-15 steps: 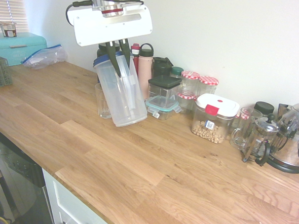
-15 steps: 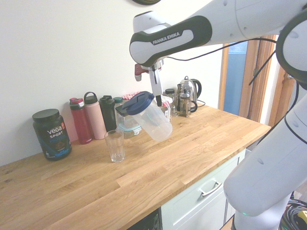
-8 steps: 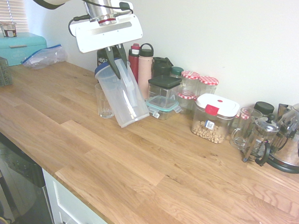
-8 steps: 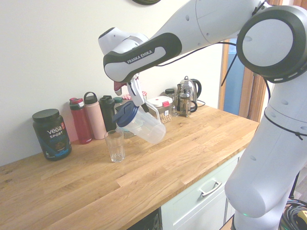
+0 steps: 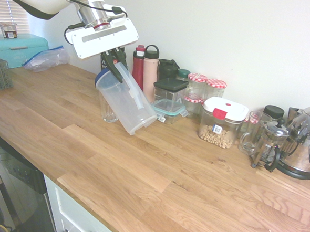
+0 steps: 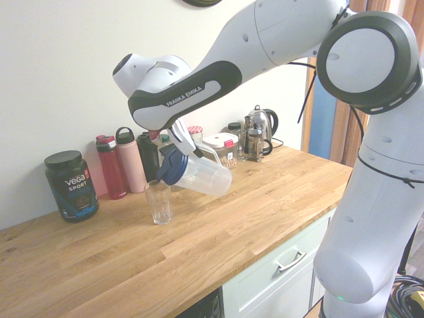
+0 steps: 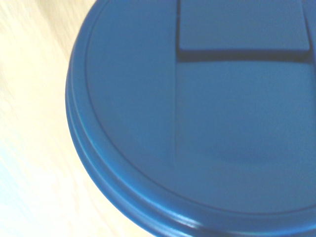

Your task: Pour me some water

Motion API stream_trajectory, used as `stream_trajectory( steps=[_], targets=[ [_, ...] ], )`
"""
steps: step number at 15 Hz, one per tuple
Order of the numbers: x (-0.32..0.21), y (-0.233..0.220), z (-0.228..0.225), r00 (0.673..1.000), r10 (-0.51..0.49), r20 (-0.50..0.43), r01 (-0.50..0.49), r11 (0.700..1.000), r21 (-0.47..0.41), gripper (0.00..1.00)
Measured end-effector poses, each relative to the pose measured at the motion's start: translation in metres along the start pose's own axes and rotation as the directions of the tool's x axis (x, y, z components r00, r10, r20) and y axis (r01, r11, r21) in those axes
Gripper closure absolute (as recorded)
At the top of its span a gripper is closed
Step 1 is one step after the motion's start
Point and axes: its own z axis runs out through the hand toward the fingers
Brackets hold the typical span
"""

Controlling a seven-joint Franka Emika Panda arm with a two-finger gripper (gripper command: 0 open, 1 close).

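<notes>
Pitcher (image 5: 127, 100) hangs tilted below the downward-slanting arm (image 6: 192, 86), its handle (image 5: 130, 88) clamped in the jaws.

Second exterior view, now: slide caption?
Gripper tilts the blue-lidded pitcher, lid end lowered toward the glass.

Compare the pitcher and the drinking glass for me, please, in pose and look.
The pitcher is tilted in the air, while the drinking glass stands upright on the counter. The pitcher has a blue lid; the glass is open-topped. Both have see-through walls.
</notes>
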Motion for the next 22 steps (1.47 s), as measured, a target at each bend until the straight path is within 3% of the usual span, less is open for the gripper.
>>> stream_trajectory(
  steps=[8, 15, 17, 19, 22],
  targets=[
    [0.019, -0.012, -0.009, 0.999, -0.033, 0.008, 0.033, 0.992, -0.125, 1.00],
    [0.031, -0.011, -0.017, 1.000, -0.024, -0.011, 0.022, 0.989, -0.143, 1.00],
    [0.021, 0.010, -0.025, 0.999, 0.025, -0.042, -0.029, 0.995, -0.093, 1.00],
    [-0.007, 0.051, -0.036, 0.990, 0.113, -0.081, -0.112, 0.994, 0.016, 1.00],
    [-0.070, 0.116, -0.025, 0.957, 0.279, -0.084, -0.261, 0.949, 0.174, 1.00]
  ],
)
